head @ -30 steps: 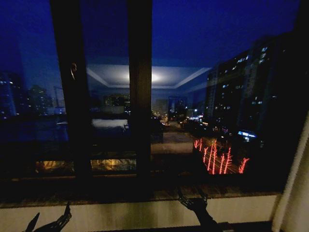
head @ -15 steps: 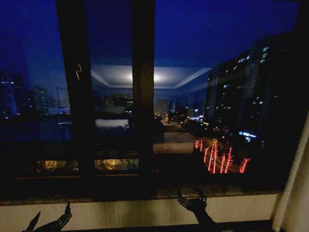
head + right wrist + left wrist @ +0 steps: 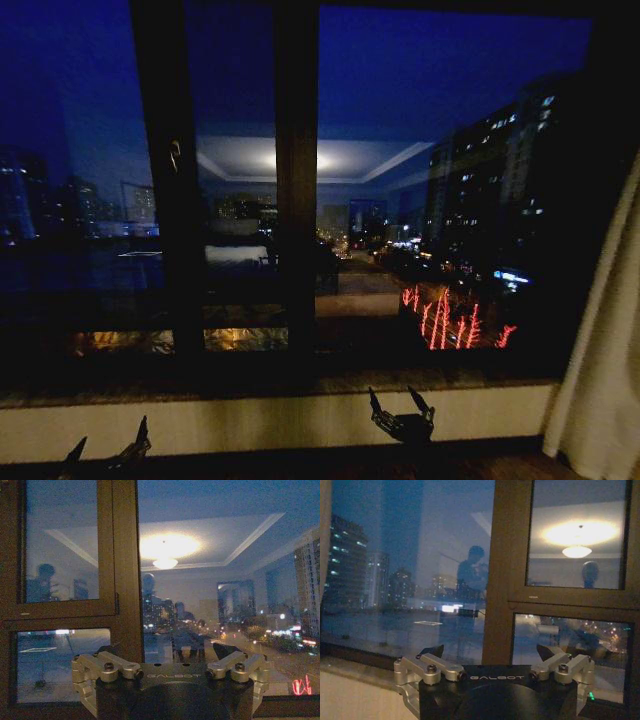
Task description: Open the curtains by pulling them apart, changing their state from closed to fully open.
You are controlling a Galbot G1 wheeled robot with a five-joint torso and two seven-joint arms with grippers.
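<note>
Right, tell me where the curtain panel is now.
In the head view one sheer curtain panel hangs bunched at the far right edge, beside the window frame, to the right of the open right gripper near the sill.

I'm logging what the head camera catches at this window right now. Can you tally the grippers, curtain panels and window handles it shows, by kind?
Grippers: 2, the left gripper and the right gripper, both low at the sill with jaws open.
Curtain panels: 1, a pale curtain at the right edge.
Window handles: 1, the handle on the frame.
Total: 4
</note>
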